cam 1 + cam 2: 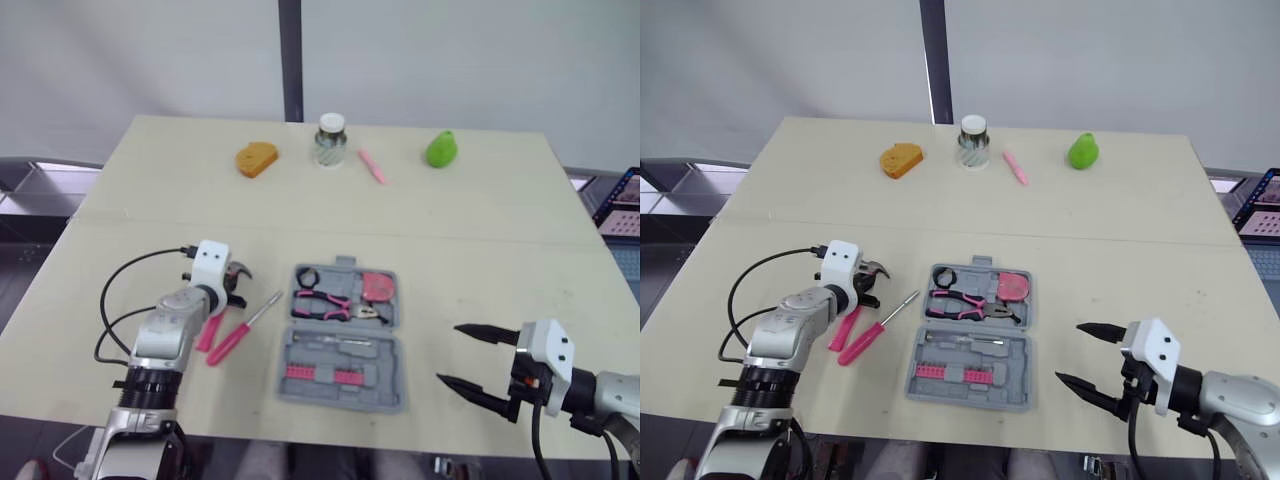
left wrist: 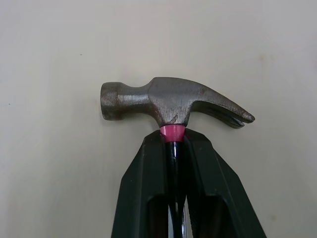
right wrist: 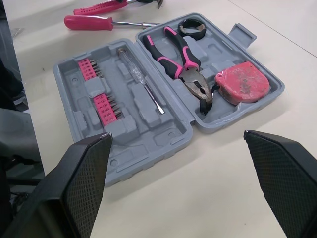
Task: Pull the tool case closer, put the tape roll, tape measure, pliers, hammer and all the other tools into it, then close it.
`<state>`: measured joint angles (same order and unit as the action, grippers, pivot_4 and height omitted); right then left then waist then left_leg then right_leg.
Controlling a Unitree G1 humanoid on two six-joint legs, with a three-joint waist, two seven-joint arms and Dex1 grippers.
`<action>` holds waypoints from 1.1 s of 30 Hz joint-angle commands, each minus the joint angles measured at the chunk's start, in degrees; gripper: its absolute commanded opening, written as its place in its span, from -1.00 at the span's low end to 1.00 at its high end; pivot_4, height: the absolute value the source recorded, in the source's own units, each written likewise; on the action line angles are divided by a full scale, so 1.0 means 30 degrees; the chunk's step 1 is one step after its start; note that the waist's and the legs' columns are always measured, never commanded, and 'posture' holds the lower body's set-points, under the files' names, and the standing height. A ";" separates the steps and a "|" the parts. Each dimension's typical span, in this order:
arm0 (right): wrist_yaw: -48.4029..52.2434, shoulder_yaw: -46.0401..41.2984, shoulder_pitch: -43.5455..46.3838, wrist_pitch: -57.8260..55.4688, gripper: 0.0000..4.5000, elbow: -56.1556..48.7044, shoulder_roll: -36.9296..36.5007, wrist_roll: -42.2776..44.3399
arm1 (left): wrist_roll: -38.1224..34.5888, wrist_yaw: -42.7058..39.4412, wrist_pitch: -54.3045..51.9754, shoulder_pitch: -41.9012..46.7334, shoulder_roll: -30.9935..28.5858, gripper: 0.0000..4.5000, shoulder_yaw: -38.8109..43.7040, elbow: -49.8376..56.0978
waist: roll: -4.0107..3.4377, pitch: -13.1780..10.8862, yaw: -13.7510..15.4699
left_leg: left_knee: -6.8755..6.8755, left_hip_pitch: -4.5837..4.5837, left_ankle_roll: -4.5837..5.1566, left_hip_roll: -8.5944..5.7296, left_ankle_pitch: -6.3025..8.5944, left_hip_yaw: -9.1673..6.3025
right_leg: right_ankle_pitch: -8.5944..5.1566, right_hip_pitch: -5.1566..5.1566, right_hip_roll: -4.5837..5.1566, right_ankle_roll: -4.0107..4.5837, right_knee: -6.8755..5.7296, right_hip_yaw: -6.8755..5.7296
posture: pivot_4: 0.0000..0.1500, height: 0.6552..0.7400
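Desk [image 1: 480, 260] with the open tool case [image 1: 385, 385] lying near its front edge at centre, lid half at twelve o'clock, tray half at six.

Left arm: the forearm rises from seven o'clock and the wrist tips down towards the desk. The left pincer [image 2: 173, 135] is clenched on the neck of the hammer [image 2: 168, 101], just under the steel head, with the pink handle running back between the fingers. The hammer sits at nine o'clock of the case, near it but apart. Whether it has left the surface cannot be told.

Right arm: it enters from five o'clock. The right pincer [image 1: 449, 353] hovers at four o'clock of the case, pointing at it, released and spread wide, grasping nothing.

A pink screwdriver [image 1: 243, 328] lies just beside the hammer, between it and the case.

In the lid half lie the pliers [image 3: 181, 62], with the tape measure [image 3: 242, 84] at their three o'clock and the tape roll [image 3: 192, 29] at their eleven.

Step in hand, as judged: loading the hammer. The next move calls for a lift clear of the desk, a carry towards three o'clock, and the long handle turned to suit a vacant recess. The screwdriver and the closing of the lid would remain.
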<state>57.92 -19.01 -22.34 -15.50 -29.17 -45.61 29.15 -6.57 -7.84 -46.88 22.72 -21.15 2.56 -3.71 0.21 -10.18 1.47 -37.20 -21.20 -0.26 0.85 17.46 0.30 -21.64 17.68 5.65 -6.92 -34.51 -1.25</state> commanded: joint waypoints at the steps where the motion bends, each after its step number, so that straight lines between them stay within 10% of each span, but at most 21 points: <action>1: -0.0180 -0.0594 -0.0002 -0.0058 1.00 -0.0769 0.0013 0.0373 | -0.0067 -0.0297 -0.0407 -0.0475 -0.0277 -0.99 0.0605 0.0542 | 0.0001 -0.0001 -0.0052 | 0.0003 -0.0001 -0.0001 0.0001 0.0000 0.0001 | 0.0000 0.0001 0.0000 0.0000 0.0003 0.0002 | 1.00 0.43; 18: -0.0079 0.0146 0.0802 0.0176 1.00 -0.0075 0.0313 0.0091 | -0.3362 -0.7844 -0.2619 -0.0216 -0.7790 -0.99 0.2183 0.5653 | 0.0082 -0.0051 -0.0013 | -0.0029 -0.0311 0.0010 -0.0011 -0.0042 0.0002 | -0.0002 0.0340 0.0024 0.0006 -0.0150 0.0004 | 1.00 0.43; 33: 0.0584 0.0299 0.0817 0.0606 1.00 -0.0269 0.0291 0.0296 | -0.5883 -1.3824 -0.1946 0.2124 -0.9219 -0.99 -0.1517 0.7975 | 0.0076 -0.0054 -0.0094 | -0.0015 -0.0325 0.0028 0.0001 -0.0065 0.0030 | -0.0003 0.0361 -0.0027 0.0008 -0.0164 0.0019 | 1.00 0.43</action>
<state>58.83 -17.91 -19.73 -14.98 -28.42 -44.87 29.01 -23.06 -47.70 -53.87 27.28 -48.39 -1.60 17.55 0.44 -10.35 1.19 -37.25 -22.17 -0.16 0.86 17.26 0.39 -21.65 18.77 5.56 -6.90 -35.02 -1.20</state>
